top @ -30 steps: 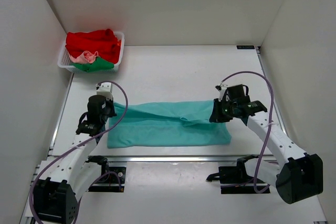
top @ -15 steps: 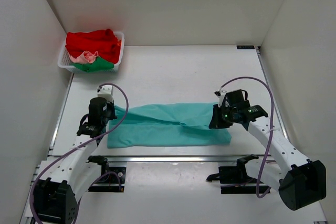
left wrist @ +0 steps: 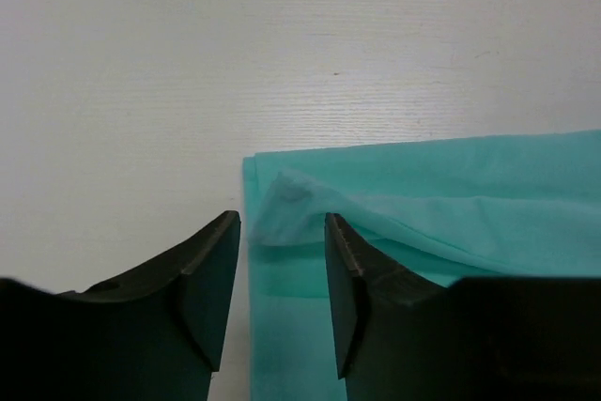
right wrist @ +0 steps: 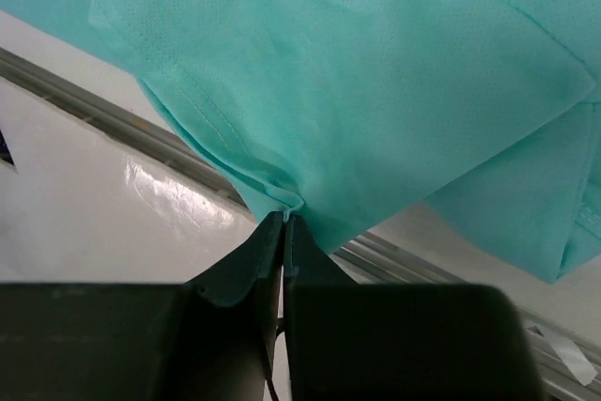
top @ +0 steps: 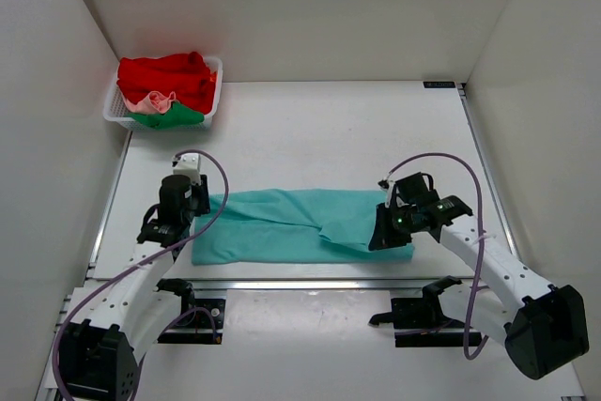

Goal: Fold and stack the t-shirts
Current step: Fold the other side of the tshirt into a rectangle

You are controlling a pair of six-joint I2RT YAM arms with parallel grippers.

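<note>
1. The left end effector [left wrist: 282,237] has just released; its jaws stand apart, and the teal t-shirt [left wrist: 451,204] corner lies loose just beyond them.
2. The right end effector [right wrist: 284,224] stays clenched on the hem and has drawn nearer.
3. The shirt lies across the near counter [top: 310,129], so this fold looks nearly laid.

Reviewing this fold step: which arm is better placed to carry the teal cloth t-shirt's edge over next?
Likely right. The right gripper is shut on a pinched edge of the teal cloth t-shirt. The left gripper stands open, with the shirt's corner lying loose between its jaws.
</note>
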